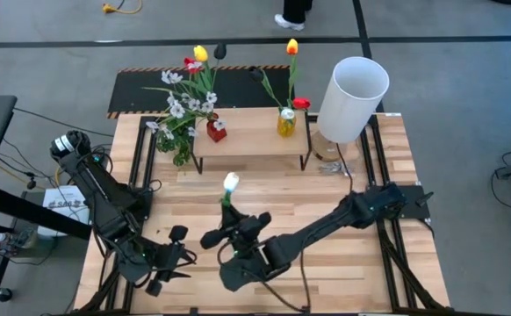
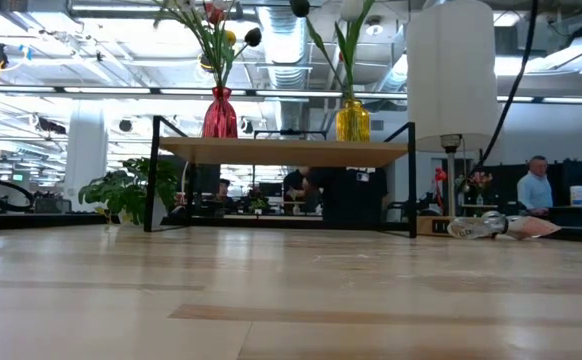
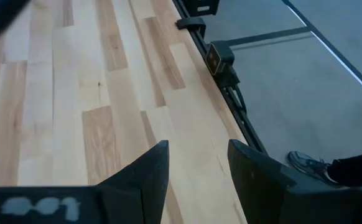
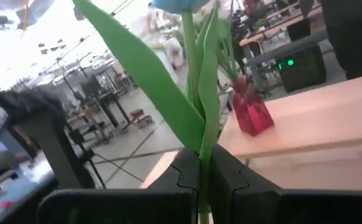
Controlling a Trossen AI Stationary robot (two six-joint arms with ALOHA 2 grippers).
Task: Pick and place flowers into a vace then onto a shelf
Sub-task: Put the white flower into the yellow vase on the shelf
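Here the slender green plastic stem of a white-headed artificial tulip [image 1: 230, 183] is pinched between the dark, blocky fingers of the right gripper [image 4: 204, 180], which are closed tight on it; two long, smooth, blade-shaped leaves rise from just above the grip, and the flower is held roughly upright over the pale slatted wooden tabletop [image 1: 370, 263]. Beyond the gripper, well apart from it, a low rectangular light-wood shelf on thin black metal legs [image 1: 251, 140] is seen. On that shelf a faceted red glass vase [image 1: 216, 131] and a rounded yellow glass vase [image 1: 286, 121] are stood, each filled with tulips and, in the red one, sprays of small white blossoms. A tall white cylindrical lampshade [image 1: 352, 96] is set beside the shelf. The left gripper [image 3: 196, 171] is held low near the table's front left corner, its wedge-shaped fingers parted and nothing between them.
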